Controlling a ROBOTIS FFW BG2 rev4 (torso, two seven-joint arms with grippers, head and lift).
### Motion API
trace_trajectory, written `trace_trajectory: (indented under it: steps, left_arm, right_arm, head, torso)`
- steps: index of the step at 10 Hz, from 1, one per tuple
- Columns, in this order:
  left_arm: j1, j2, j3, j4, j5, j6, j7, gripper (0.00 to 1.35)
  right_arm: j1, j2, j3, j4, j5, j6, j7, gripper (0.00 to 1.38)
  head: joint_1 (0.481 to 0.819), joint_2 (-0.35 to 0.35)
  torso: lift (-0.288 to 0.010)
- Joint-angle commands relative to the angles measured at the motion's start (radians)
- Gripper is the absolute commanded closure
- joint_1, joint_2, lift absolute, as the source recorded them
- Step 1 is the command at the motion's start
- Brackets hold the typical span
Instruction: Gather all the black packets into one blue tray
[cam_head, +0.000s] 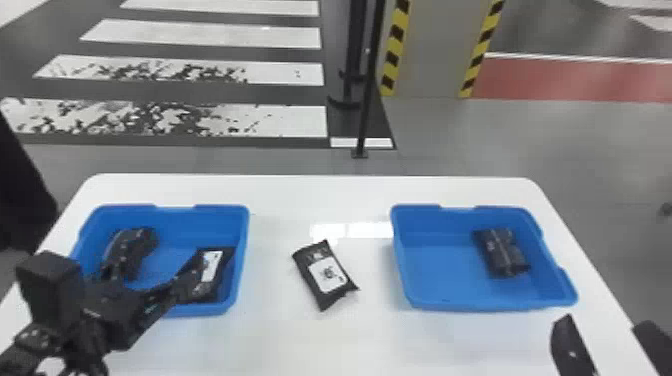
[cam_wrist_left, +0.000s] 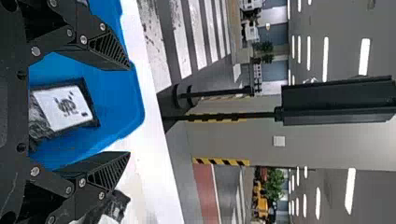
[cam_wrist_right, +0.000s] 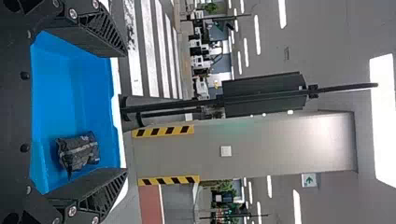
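Left tray: blue moulded plastic (cam_head: 172, 212), rounded corners, notched rim; its near left part is hidden by the arm.
Left tray packet: crinkled black film (cam_head: 220, 275) with a smooth white label, laid at the right side of the floor; its long axis is pointed away from the robot, far end leaned right.
Dark shape: glossy and lumpy (cam_head: 142, 240), seen at the left of that tray; finger and packet cannot be told apart there.
Table packet: flat black pouch (cam_head: 306, 260) with a printed label, placed between the trays; its long axis is slanted, far end to the left. In the left wrist view it is partly covered by a finger.
Right tray: same blue plastic (cam_head: 415, 300).
Right tray packet: wrinkled, bulging black film (cam_head: 500, 252), lying in the right half, far end tipped left.
Left gripper: held over the left tray (cam_head: 157, 260), ribbed fingers spread, nothing gripped.
Right gripper: held near the right tray's near side (cam_head: 605, 322), fingers parted and empty, partly cut off by the bottom edge.
Table: smooth white top (cam_head: 320, 195), rounded corners.
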Motion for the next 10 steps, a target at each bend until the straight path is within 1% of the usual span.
trace_trajectory:
  steps: [1, 3, 4, 7, 8, 10]
  left_arm:
    - [-0.114, 0.028, -0.108, 0.101, 0.0, 0.026, 0.0, 0.42]
    - [-0.229, 0.044, -0.229, 0.204, 0.002, 0.061, -0.001, 0.42]
    - [-0.276, 0.055, -0.291, 0.238, 0.0, 0.085, -0.001, 0.43]
    - [-0.423, 0.074, -0.449, 0.353, -0.004, 0.203, 0.0, 0.42]
    - [-0.472, 0.077, -0.487, 0.398, -0.006, 0.225, -0.001, 0.42]
    - [-0.541, 0.077, -0.536, 0.481, -0.022, 0.274, 0.003, 0.41]
  right_arm:
    - [0.0, 0.001, 0.0, 0.001, -0.006, 0.0, 0.0, 0.15]
    - [0.0, 0.001, 0.0, 0.006, -0.016, 0.0, 0.001, 0.15]
    - [0.0, 0.001, 0.0, 0.009, -0.018, 0.0, 0.001, 0.15]
    - [-0.003, 0.001, 0.0, 0.014, -0.026, 0.0, 0.003, 0.15]
    - [-0.01, 0.001, 0.0, 0.016, -0.026, 0.0, 0.004, 0.15]
    - [-0.017, 0.001, 0.004, 0.023, -0.026, 0.0, 0.006, 0.15]
  head:
    - [0.695, -0.123]
    - [0.695, -0.211]
    - [0.695, -0.234]
    - [0.695, -0.334]
    - [0.695, -0.35]
    - [0.695, -0.35]
  torso:
    - [-0.11]
    - [-0.11]
    - [-0.11]
    - [-0.11]
    - [-0.11]
    - [-0.11]
